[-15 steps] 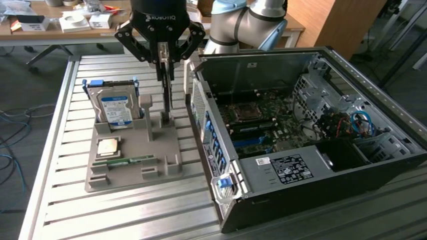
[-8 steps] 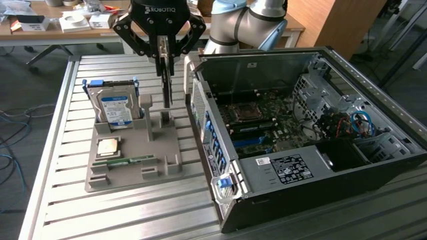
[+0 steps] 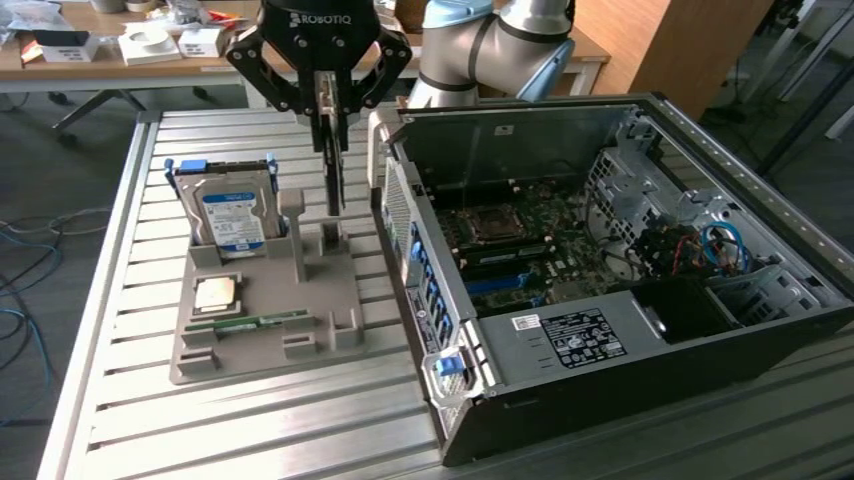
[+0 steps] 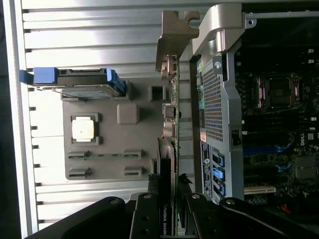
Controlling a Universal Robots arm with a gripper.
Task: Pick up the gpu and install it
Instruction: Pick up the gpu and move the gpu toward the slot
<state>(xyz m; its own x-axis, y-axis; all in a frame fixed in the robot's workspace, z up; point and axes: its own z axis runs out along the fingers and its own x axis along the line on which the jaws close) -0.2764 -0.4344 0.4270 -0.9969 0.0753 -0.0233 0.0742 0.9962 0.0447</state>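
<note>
One end of gpu (image 4: 171,114) behind hand (image 4: 169,201)

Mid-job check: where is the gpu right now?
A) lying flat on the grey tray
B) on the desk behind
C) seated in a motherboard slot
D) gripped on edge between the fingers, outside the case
D: the gripper is closed on the gpu, which stands on edge over the grey tray, beside the open case.

Cluttered workshop room
Far wooden desk (image 3: 100,66) with white boxes (image 3: 150,45); wooden panel (image 3: 687,40) at the exterior view's right; cables (image 3: 24,236) on grey floor (image 3: 47,160) at its left.
</note>
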